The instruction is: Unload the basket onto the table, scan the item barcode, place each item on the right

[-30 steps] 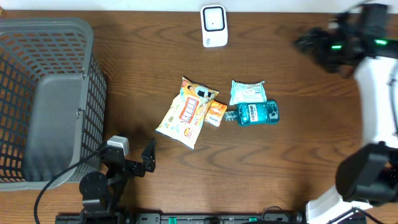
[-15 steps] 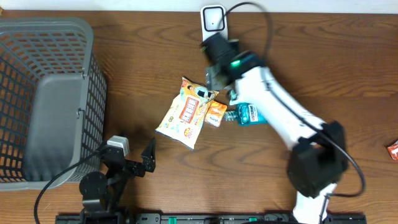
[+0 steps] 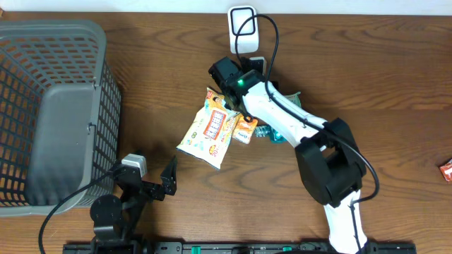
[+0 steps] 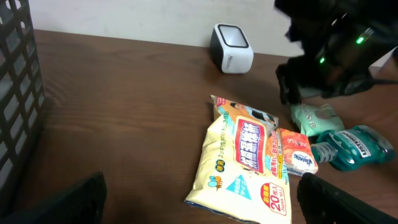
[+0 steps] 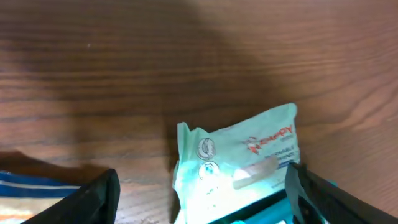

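The white barcode scanner [image 3: 242, 20] stands at the table's far edge, also seen in the left wrist view [image 4: 232, 40]. Below it lie a yellow wipes pack [image 3: 210, 132], a small orange pack [image 3: 245, 130], a mint-green pack [image 5: 239, 168] and a blue bottle [image 4: 357, 146]. My right gripper [image 3: 226, 73] hovers over this cluster, open and holding nothing, its fingers [image 5: 93, 199] either side of the green pack below. In the overhead view the arm hides most of the green pack and bottle. My left gripper [image 3: 150, 185] rests open near the front edge, clear of the items.
A large grey mesh basket [image 3: 49, 106] fills the left side of the table. A small red item [image 3: 446, 169] lies at the table's right edge. The right arm [image 3: 311, 134] stretches diagonally across the centre.
The right arm has swung in from the far right past the scanner and now hangs over the item cluster. The left arm has not moved.
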`<state>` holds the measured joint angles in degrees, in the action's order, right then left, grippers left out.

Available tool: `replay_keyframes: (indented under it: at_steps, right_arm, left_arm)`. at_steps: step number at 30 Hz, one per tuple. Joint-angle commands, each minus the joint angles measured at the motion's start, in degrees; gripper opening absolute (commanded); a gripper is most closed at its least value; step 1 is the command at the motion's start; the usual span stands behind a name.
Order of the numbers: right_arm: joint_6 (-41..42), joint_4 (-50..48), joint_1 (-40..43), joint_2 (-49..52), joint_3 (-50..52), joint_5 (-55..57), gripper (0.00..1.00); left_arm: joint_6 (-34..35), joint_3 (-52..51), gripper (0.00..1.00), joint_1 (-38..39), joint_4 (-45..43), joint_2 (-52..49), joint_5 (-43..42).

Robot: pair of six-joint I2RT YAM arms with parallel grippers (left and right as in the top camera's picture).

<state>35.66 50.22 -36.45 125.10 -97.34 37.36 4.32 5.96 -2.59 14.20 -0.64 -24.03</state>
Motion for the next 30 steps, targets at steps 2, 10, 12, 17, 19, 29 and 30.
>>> replay_keyframes:
  at_steps: [2,10,12,17,19,29,30]
  right_arm:
    - [1.6,0.3,0.4,4.9,0.0,2.1,0.77]
    - [2.0,4.4,1.7,9.9,0.0,1.1,0.64]
    - [2.0,6.3,2.2,10.4,0.0,-0.2,0.5]
    - [1.9,9.1,2.9,10.6,0.0,-7.9,0.01]
    - [0.1,9.2,3.0,10.6,-0.2,-11.5,0.01]
    - [-14.2,22.9,5.2,3.4,-14.0,-35.3,0.01]
    - [-16.4,23.1,5.7,1.9,-14.7,-38.2,0.01]
  left_arm:
    - [0.5,-1.1,0.98,-0.2,0.7,0.0,0.1]
    - [0.5,-1.1,0.98,-0.2,0.7,0.0,0.1]
    - [0.5,-1.1,0.98,-0.2,0.7,0.0,0.1]
    - [0.5,-1.1,0.98,-0.2,0.7,0.0,0.1]
    - [0.5,-1.1,0.98,-0.2,0.7,0.0,0.1]
    - [0.5,-1.1,0.98,-0.2,0.7,0.0,0.1]
    - [0.5,-1.1,0.98,-0.2,0.7,0.0,0.1]
